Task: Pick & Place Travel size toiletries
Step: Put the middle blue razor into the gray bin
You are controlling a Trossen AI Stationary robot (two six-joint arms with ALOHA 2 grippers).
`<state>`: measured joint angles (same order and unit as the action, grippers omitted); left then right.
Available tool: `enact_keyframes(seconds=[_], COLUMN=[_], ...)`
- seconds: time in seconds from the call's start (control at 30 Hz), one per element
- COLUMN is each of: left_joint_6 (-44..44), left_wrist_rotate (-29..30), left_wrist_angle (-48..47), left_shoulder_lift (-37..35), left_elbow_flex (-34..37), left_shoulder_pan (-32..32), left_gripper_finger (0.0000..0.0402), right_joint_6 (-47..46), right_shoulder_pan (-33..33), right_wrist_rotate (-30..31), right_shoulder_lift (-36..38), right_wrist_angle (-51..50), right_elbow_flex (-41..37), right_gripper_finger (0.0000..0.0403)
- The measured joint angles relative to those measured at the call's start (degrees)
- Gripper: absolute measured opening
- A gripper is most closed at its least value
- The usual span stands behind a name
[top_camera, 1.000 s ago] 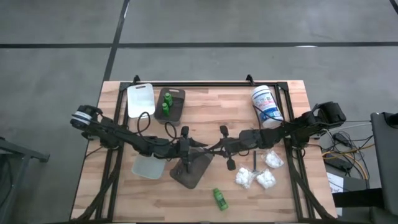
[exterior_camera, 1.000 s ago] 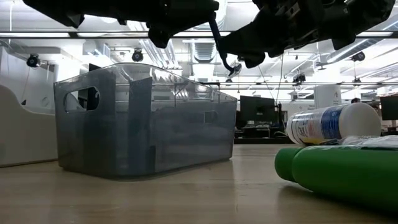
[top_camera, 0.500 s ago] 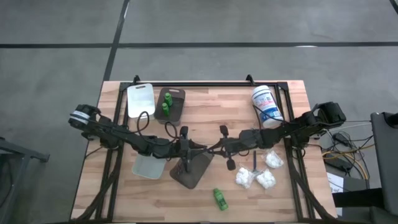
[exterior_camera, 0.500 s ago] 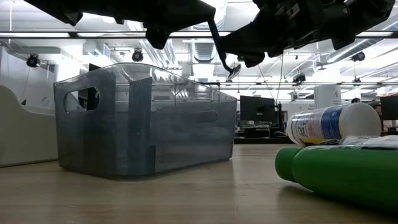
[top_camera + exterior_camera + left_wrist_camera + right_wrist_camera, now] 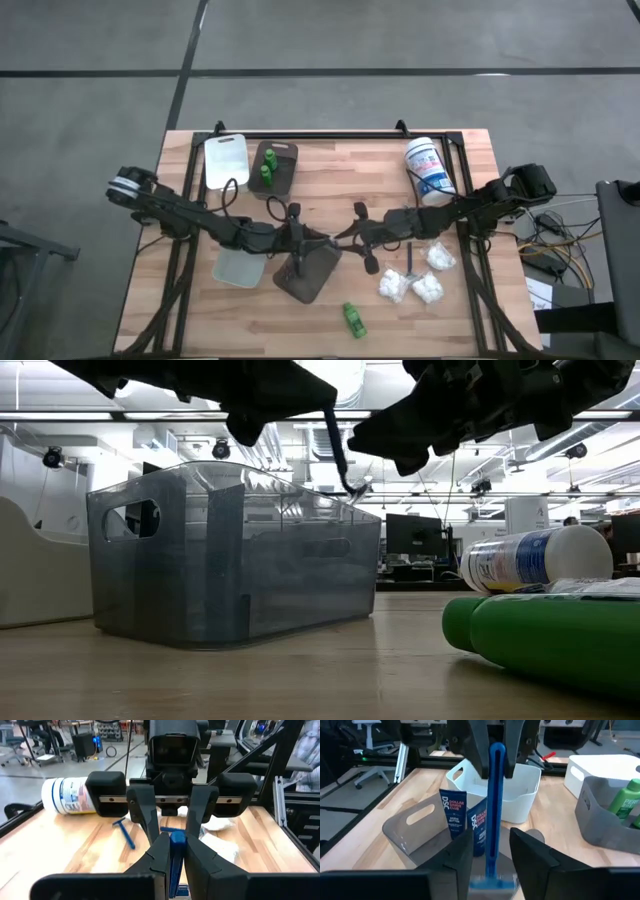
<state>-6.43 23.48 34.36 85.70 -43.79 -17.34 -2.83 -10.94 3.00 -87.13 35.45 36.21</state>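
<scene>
The blue stick (image 5: 176,840) is in the air over the middle of the table (image 5: 460,320), above the grey tray (image 5: 308,272). It is passing from one arm to the other. The left end effector (image 5: 322,241) is clamped on it, fingers pressed to either side. The right end effector (image 5: 343,240) faces it nose to nose with its fingers apart, so the stick stands between them without being gripped; I judge the hand-over as good as made. Two dark blue tubes (image 5: 462,817) already stand in the grey tray below, so this stick probably belongs there too. At 11 o'clock on the table, two green bottles (image 5: 266,168) sit in another grey tray (image 5: 284,168), with the white tray (image 5: 226,160) just beside it. That part of the sorting looks done. A good share is left. A loose green bottle (image 5: 353,320) lies at 6 o'clock near the front edge. Several white packets (image 5: 412,286) are clustered at 4 o'clock, and two more blue sticks lie on the boards beside them. The white tub (image 5: 428,168) lies at 2 o'clock, apart from all this. As I read it, the task is roughly at its midpoint: the held stick needs lowering into its tray, then the bottle, the packets and the other two sticks remain.
</scene>
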Motion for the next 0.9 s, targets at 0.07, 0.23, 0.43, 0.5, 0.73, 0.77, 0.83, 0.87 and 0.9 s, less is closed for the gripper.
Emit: enact_keyframes(seconds=[0.07,0.23,0.43,0.5,0.73,0.77,0.83,0.87,0.9], left_joint_6=[-0.67,-1.36,-1.34,-1.18,-1.21,-1.22,-1.23,-1.19,-1.03], left_wrist_rotate=[0.0,0.0,-0.05,-0.2,-5.52,-6.62,-8.76,-9.67,-10.51], left_wrist_angle=[-2.41,-9.75,-17.51,-19.95,-32.35,-33.68,-36.3,-37.64,-39.34], left_shoulder_lift=[-1.5,-5.9,-11.96,-14.02,-21.5,-22.39,-24.14,-24.92,-25.72], left_elbow_flex=[0.0,0.0,0.0,0.0,0.0,0.0,0.0,0.0,0.0], left_shoulder_pan=[-0.13,-0.3,-0.98,-1.32,-1.62,-1.62,-1.64,-1.66,-1.68], left_gripper_finger=[0.0037,0.0037,0.0038,0.0038,0.0039,0.0039,0.0039,0.0039,0.0039], right_joint_6=[0.0,0.0,-0.02,0.0,-0.03,-0.02,-0.02,-0.04,-0.07], right_shoulder_pan=[0.02,0.0,-0.03,-0.03,-0.03,-0.03,-0.03,-0.03,-0.03], right_wrist_rotate=[-0.02,0.0,0.0,0.0,0.0,0.0,0.0,0.0,0.0], right_shoulder_lift=[0.0,0.0,0.04,0.04,0.04,0.04,0.04,0.04,0.04], right_wrist_angle=[-0.54,-1.71,-3.33,-3.96,-4.1,-4.1,-4.12,-4.12,-4.12], right_elbow_flex=[0.0,0.0,0.02,0.02,0.02,0.02,0.02,0.02,0.02], right_gripper_finger=[0.0148,0.0186,0.0214,0.022,0.0236,0.0239,0.0243,0.0245,0.0247])
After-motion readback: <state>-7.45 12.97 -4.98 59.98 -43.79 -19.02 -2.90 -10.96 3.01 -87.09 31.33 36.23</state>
